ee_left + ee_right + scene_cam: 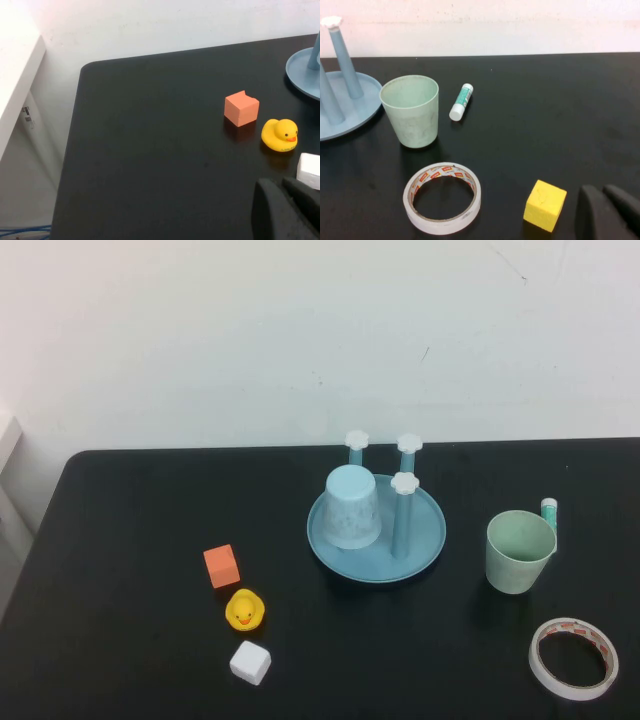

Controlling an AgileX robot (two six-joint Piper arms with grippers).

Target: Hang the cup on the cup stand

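Observation:
The pale mint-green cup (519, 551) stands upright, mouth up, on the black table to the right of the cup stand (430, 528); it also shows in the right wrist view (411, 110). The stand is a round teal-blue tray with upright pegs capped in white. A light blue speckled cup (352, 506) sits upside down on it. My left gripper (282, 187) is shut and empty, near the white cube at the table's front left. My right gripper (602, 192) is shut and empty, near the front right, well short of the cup. Neither gripper shows in the high view.
An orange cube (221, 566), a yellow duck (245, 610) and a white cube (250, 662) lie left of the stand. A tape roll (573, 658) lies in front of the cup, a glue stick (549, 511) behind it. A yellow cube (545, 205) lies beside my right gripper.

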